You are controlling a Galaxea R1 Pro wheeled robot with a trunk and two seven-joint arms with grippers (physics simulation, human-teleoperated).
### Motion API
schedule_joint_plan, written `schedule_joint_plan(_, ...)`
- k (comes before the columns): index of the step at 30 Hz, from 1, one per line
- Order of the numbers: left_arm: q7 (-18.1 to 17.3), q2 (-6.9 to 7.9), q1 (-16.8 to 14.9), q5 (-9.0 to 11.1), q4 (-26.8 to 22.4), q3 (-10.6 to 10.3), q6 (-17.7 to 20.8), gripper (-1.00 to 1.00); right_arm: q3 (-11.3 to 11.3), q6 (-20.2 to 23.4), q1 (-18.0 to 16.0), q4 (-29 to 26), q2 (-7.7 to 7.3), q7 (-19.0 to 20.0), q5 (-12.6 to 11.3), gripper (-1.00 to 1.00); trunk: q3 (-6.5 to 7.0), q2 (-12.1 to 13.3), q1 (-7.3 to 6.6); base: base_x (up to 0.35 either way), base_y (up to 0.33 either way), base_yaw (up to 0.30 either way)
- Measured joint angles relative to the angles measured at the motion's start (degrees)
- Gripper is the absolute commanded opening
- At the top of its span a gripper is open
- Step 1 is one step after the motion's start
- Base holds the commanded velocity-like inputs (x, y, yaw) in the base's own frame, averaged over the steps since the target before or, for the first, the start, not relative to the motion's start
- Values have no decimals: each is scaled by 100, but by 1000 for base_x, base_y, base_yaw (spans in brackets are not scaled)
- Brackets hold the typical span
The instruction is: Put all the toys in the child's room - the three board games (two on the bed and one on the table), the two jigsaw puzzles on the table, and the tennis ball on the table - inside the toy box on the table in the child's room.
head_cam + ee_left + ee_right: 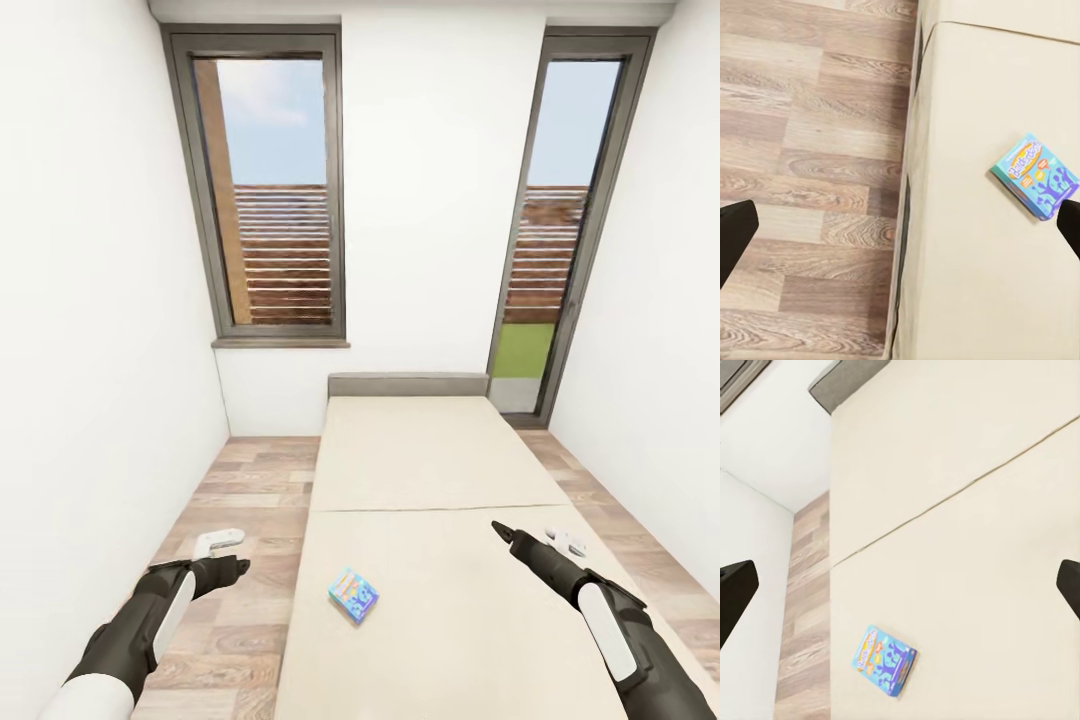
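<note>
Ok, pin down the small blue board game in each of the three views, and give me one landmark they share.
Head view: the board game lies flat on the near half of the bed, towards its left edge.
Left wrist view: the game is at the right, on the bed cover.
Right wrist view: the game is low, left of centre.
Shared landmark: the bed's edge along the wood floor.

Bedroom in a home, narrow. Low bed [430,520] with beige cover and grey headboard [408,384] at 12 o'clock; wood-plank floor [240,500]; white walls; tall dark-framed windows [265,190] at 11 and 1 o'clock showing a fence outdoors.
</note>
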Motion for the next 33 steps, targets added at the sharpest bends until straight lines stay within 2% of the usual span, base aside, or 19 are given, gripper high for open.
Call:
schedule_joint_plan(5,-4,13,0,1,0,19,0,100,5,20,0,-3,4,-20,2,100,-39,0,0,0,7,0)
schedule_joint_plan(13,-5,20,0,8,-1,31,1,100,207,51,-2,-3,5,-52,7,100,-112,1,0,0,44,0)
schedule_joint_plan(20,-5,24,2,2,1,36,-1,100,233,55,-6,-2,5,-58,10,100,-171,5,-1,0,152,0)
schedule_joint_plan(33,-5,30,4,1,2,36,-3,100,229,20,2,-12,2,-48,-18,100,-252,9,-2,0,12,0)
